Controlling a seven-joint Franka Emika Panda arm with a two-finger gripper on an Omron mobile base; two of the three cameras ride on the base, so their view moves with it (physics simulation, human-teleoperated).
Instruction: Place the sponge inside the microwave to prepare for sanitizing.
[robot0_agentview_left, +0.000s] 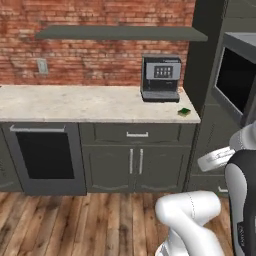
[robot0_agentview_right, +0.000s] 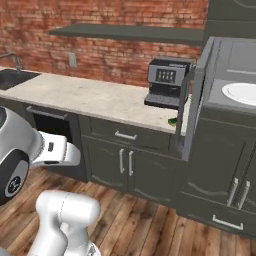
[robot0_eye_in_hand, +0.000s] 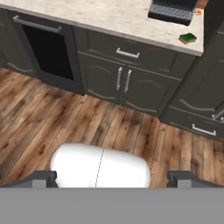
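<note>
Left base view, sponge (robot0_agentview_left: 184, 112) on counter (robot0_agentview_left: 75, 102) edge at 4 o'clock of coffee machine (robot0_agentview_left: 161, 78), right base view, microwave (robot0_agentview_right: 227, 85) door open, hand view, my gripper (robot0_eye_in_hand: 113, 178) fingertips wide apart, empty, sponge at 1 o'clock.

**Sponge on the counter, microwave door open**

The sponge (robot0_agentview_left: 184, 112) is a small block with a green top and a yellow lower layer. It lies flat near the front right corner of the pale counter, just in front of the coffee machine and apart from it, close beside the tall cabinet. The microwave (robot0_agentview_right: 227, 85) is built into that cabinet, grey-framed. Its door (robot0_agentview_right: 192, 107) stands swung open, and a white round plate (robot0_agentview_right: 241, 93) lies inside.
</note>
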